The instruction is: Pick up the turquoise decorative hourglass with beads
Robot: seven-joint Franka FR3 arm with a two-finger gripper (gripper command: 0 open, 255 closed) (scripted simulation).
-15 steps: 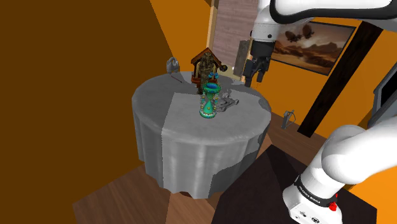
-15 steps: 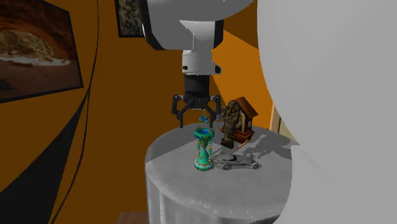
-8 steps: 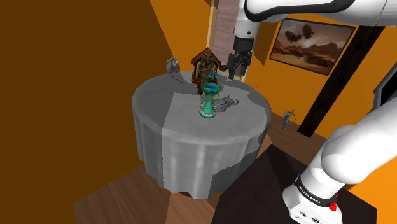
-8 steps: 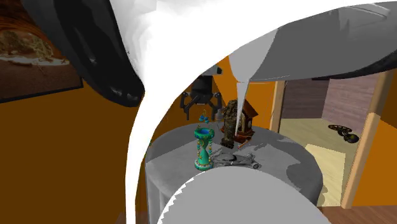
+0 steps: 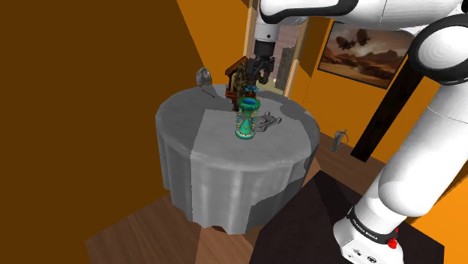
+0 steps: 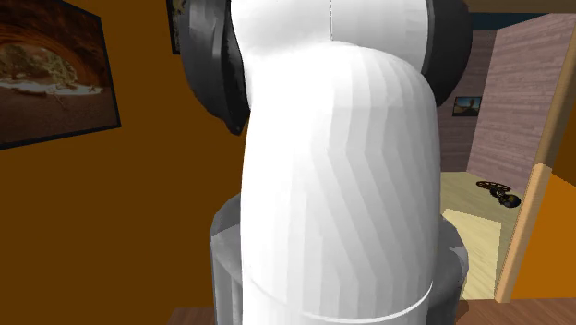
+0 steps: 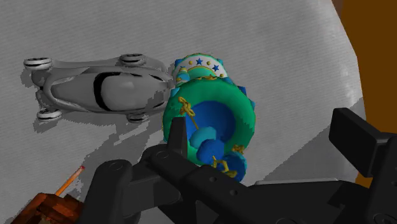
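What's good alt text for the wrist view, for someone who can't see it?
Seen from above, a turquoise hourglass with gold beads stands on a grey tabletop, under the open black tool. A grey toy car lies beside it.

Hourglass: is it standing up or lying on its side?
Standing up. In the shoulder view the turquoise hourglass stands on its base on the grey table, with its round top facing up.
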